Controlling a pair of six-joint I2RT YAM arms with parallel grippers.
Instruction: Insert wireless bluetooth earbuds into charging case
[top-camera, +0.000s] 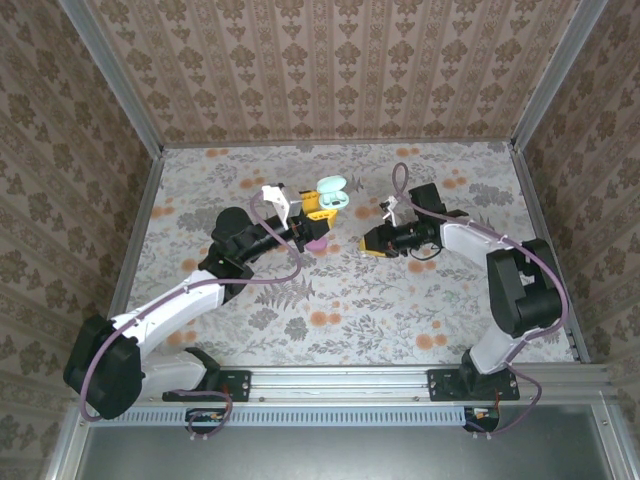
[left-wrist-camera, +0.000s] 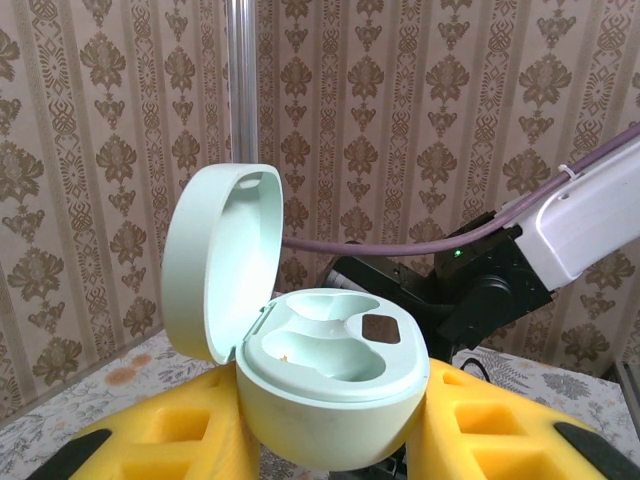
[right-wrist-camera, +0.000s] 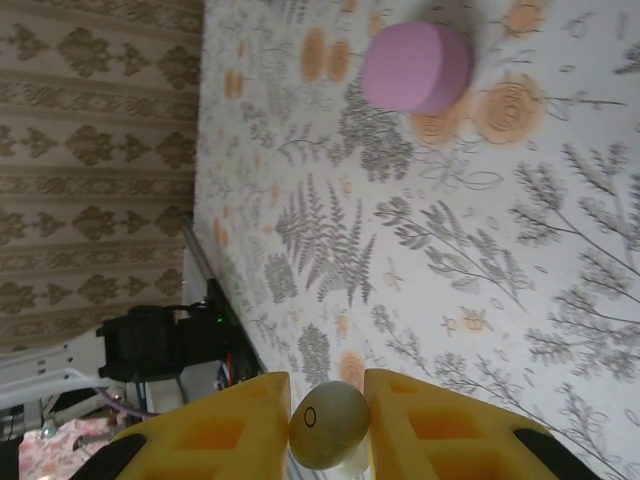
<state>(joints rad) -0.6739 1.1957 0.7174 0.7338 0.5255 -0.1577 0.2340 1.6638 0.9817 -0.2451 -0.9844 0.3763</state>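
Remotely, I see my left gripper (left-wrist-camera: 330, 452) pinching the open mint-green case (left-wrist-camera: 330, 385) upright, a dark square in one well. My right gripper (right-wrist-camera: 328, 398) pinches a pale earbud (right-wrist-camera: 328, 425) marked with a small ring; the pink case (right-wrist-camera: 416, 66) lies well apart.

Bright even light, soft shadows (foreground slightly blurred)
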